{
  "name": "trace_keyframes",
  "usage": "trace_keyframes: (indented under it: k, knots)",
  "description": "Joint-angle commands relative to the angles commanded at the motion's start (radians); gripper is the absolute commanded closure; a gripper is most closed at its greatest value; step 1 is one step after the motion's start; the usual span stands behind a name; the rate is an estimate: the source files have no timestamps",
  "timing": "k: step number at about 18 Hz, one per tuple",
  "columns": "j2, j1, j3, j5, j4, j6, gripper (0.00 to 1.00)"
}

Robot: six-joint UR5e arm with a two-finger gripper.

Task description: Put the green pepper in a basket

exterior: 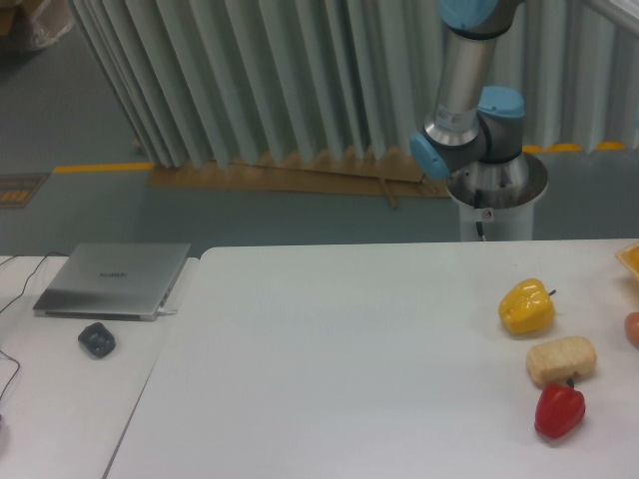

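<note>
The green pepper is out of view, and I see no basket. Only the arm's lower links [461, 90] show behind the table, rising out of the top of the frame. My gripper is out of view. On the table's right side lie a yellow pepper [526, 306], a tan bread roll [560, 360] and a red pepper [558, 410].
A yellow-orange object [630, 258] and a reddish one [633, 328] are cut off at the right edge. On the left side table sit a closed laptop [115, 278], a dark mouse [96, 339] and cables [12, 299]. The robot base [494, 195] stands behind the table.
</note>
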Motion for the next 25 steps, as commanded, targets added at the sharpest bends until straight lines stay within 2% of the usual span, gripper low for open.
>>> trace_keyframes:
  k: [7, 25]
  knots:
    - [0.041, -0.043, 0.008, 0.000, -0.069, -0.032, 0.00]
    - [0.133, -0.182, 0.009, 0.000, -0.172, -0.092, 0.00]
